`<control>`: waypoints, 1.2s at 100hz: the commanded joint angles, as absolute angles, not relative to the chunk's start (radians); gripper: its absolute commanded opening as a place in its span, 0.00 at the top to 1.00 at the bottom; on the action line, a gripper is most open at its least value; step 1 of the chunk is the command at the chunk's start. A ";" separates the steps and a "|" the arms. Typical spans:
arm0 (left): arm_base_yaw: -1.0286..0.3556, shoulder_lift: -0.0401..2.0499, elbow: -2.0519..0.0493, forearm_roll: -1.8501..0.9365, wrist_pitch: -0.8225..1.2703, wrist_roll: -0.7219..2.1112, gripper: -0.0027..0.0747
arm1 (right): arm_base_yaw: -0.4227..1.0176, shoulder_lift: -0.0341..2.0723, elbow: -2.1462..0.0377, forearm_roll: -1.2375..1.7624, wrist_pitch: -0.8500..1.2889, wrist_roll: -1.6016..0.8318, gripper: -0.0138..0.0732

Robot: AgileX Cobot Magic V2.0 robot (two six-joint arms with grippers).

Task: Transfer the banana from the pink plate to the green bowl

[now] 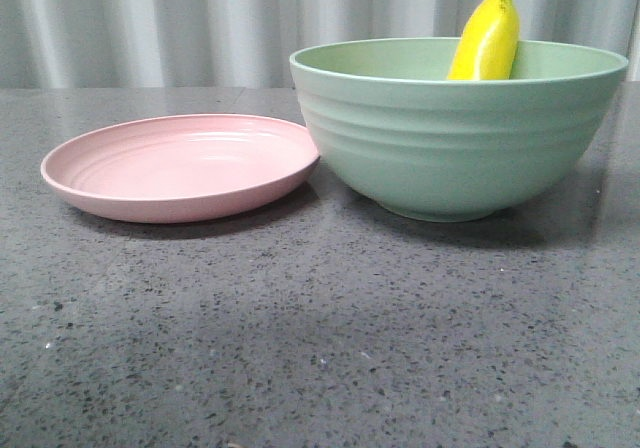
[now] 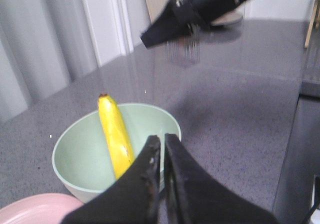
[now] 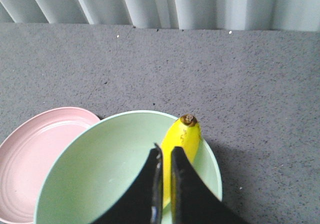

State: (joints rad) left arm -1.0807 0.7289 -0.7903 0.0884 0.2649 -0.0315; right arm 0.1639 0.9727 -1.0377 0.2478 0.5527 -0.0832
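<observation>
Both the left end effector (image 2: 161,146) and the right end effector (image 3: 166,156) have their fingers pressed nearly together.

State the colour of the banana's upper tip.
Dark brown tip on the yellow banana, clearest in the right wrist view.

Bare pink plate (image 1: 180,166) — tall green bowl (image 1: 455,133) alongside

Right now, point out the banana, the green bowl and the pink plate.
banana (image 1: 487,40): front view, on the yellow part sticking up above the bowl's rim.
green bowl (image 1: 450,143): front view, on its ridged outer wall.
pink plate (image 1: 150,206): front view, on its near rim.
</observation>
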 commanded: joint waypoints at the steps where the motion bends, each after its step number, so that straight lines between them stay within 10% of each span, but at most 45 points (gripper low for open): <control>1: -1.085 0.670 -0.758 0.092 0.125 -0.041 0.99 | 0.166 0.897 -0.987 0.245 0.403 -0.102 0.92; 59: -1.085 0.404 -0.460 0.086 0.117 -0.041 0.99 | 0.166 0.408 -0.473 0.217 0.185 -0.102 0.92; 120: -1.085 0.235 -0.345 0.086 0.118 -0.067 0.99 | 0.166 0.123 -0.385 0.217 0.221 -0.102 0.92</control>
State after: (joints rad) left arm -1.0807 0.2258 -0.3195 0.0907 0.2029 -0.0555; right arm 0.1639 0.1146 -0.3597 0.2260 0.2917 -0.0927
